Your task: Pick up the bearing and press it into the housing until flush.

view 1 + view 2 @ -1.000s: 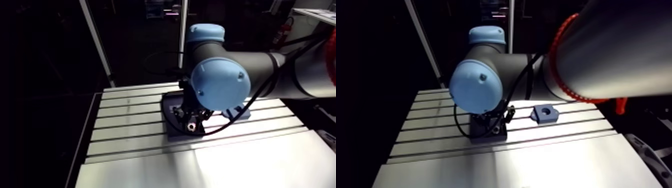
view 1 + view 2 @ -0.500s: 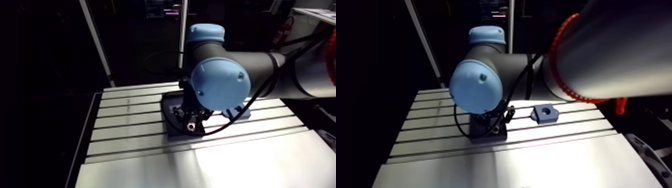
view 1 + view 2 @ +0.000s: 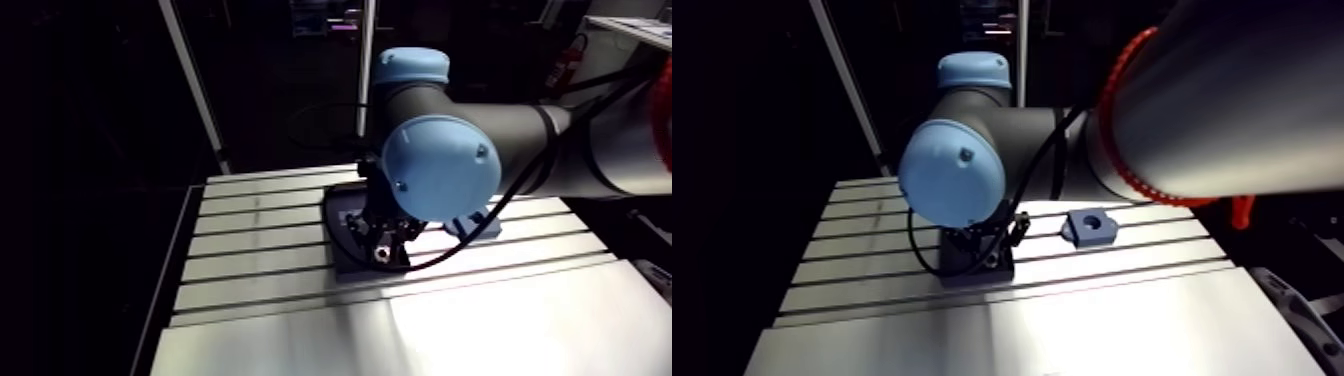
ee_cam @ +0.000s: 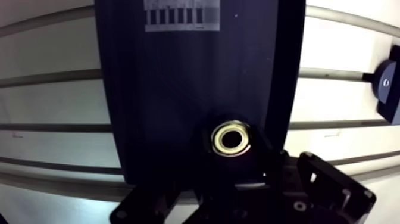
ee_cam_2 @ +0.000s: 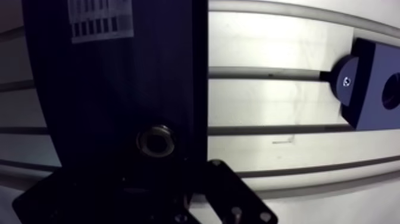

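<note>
Nothing has moved since the earlier frames: I hang low over the dark plate (image 4: 178,89) on the desk (image 3: 1022,320). The bearing (image 4: 232,138) lies flat on that plate, just ahead of my jaws, and in this gloom I cannot tell whether they stand apart or grip it. The housing (image 3: 1090,227) sits well apart. I should centre on the ring, close squarely and lift straight.

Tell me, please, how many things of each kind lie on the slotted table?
Bearing: 1
Blue housing: 1
Dark plate with a label: 1
Total: 3
</note>
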### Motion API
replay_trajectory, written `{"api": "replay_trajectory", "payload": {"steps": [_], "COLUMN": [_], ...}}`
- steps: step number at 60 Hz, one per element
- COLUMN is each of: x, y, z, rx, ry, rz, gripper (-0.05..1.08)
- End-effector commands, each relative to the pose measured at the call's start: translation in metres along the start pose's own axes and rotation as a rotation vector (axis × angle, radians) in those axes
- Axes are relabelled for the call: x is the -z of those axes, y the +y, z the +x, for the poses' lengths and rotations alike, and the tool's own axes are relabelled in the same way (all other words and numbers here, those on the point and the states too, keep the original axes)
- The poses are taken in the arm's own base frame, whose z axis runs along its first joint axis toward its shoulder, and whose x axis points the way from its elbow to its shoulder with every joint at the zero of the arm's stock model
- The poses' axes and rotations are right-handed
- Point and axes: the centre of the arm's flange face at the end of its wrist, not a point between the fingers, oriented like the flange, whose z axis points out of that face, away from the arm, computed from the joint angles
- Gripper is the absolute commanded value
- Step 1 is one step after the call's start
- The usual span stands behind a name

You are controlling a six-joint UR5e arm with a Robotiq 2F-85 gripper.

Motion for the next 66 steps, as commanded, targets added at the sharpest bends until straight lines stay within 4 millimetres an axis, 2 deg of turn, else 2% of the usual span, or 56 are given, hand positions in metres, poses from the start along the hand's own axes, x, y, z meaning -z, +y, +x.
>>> {"api": "replay_trajectory", "payload": {"steps": [1, 14, 40, 61, 66], "x": [0.0, 0.001, 0.018, 0.051, 0.066], "y": [0.0, 0.001, 0.002, 0.0, -0.002], "z": [0.0, 0.0, 0.005, 0.012, 0.013], "rx": [0.0, -0.002, 0.004, 0.009, 0.014], "ry": [0.0, 0.003, 0.037, 0.084, 0.088], "rz": [0.001, 0.001, -0.008, -0.004, -0.002], "gripper": [0.54, 0.57, 0.59, 0.63, 0.65]}}
